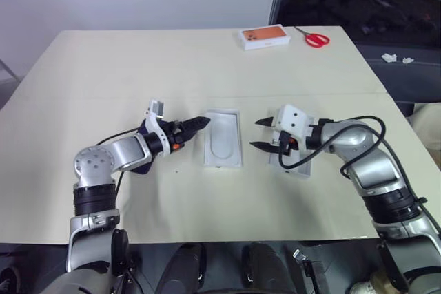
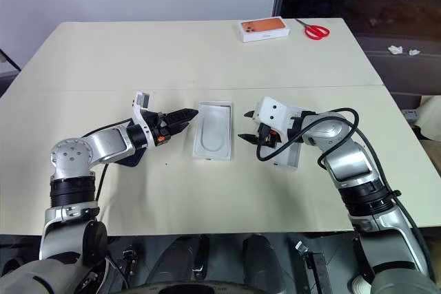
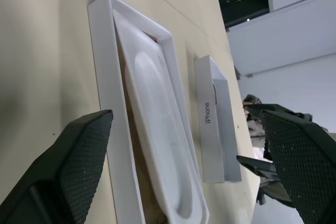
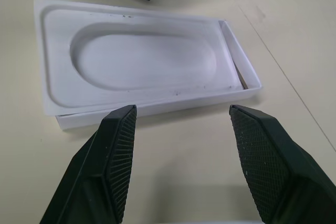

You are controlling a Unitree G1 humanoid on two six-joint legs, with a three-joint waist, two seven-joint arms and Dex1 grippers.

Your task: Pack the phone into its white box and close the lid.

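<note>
Step in hand: seating the tray in the box. Both sets of fingers, left gripper [image 1: 196, 125] and right gripper [image 1: 262, 134], stand apart, empty, flanking the white box [image 1: 222, 118]. The phone [image 2: 132, 157] apparently lies at its 9 o'clock and the lid [image 2: 288, 158] at 3 o'clock. Next: grasp the phone by its edges.

"iPhone" in grey letters on side wall of lid [image 3: 211, 129]; no other legible text.
</note>
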